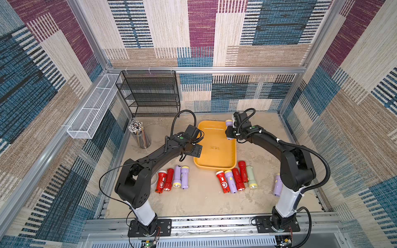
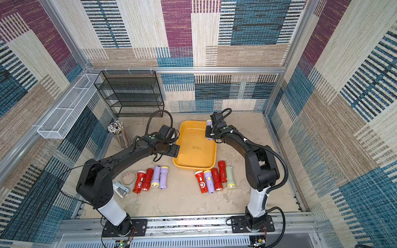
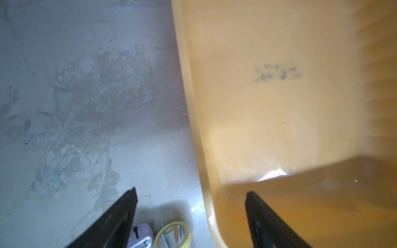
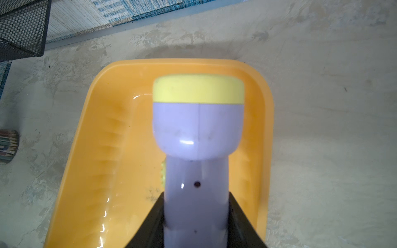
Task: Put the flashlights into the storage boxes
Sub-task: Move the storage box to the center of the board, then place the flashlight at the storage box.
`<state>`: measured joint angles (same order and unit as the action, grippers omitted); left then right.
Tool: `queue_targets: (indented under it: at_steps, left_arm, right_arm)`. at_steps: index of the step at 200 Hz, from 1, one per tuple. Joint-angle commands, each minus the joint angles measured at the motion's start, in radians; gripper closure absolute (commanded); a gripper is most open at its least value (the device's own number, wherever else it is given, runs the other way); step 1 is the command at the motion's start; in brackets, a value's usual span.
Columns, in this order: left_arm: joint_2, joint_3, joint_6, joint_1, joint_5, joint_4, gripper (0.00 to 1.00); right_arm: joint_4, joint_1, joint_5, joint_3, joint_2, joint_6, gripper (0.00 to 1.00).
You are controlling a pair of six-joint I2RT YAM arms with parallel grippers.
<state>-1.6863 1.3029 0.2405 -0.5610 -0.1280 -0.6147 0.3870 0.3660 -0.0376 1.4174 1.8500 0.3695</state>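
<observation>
Starting nearest, the mottled beige tabletop carries two rows of flashlights before the yellow tray, with patchwork walls beyond. Astride the tray's rim, the left gripper spreads wide and empty; the right gripper clamps a lilac flashlight above the tray. A pale stapler shows in a top view; the wrist views miss it.

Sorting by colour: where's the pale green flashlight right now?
In both top views the pale green flashlight lies at the right end of the right-hand row, beside a red flashlight, near the yellow tray.
</observation>
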Motion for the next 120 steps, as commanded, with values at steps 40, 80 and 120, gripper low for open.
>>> queue_targets:
  at_steps: [40,80,120]
  left_arm:
    - [0.116,-0.073,0.023,0.002,-0.063,0.042,0.11]
    - [0.148,-0.111,0.029,0.003,-0.069,0.062,0.11]
    - [0.188,-0.175,0.050,0.003,-0.058,0.085,0.10]
  right_arm:
    - [0.002,0.028,-0.012,0.106,0.080,0.002,0.63]
    - [0.033,0.045,-0.007,0.178,0.137,-0.004,0.64]
    - [0.042,0.070,-0.026,0.262,0.205,0.006,0.63]
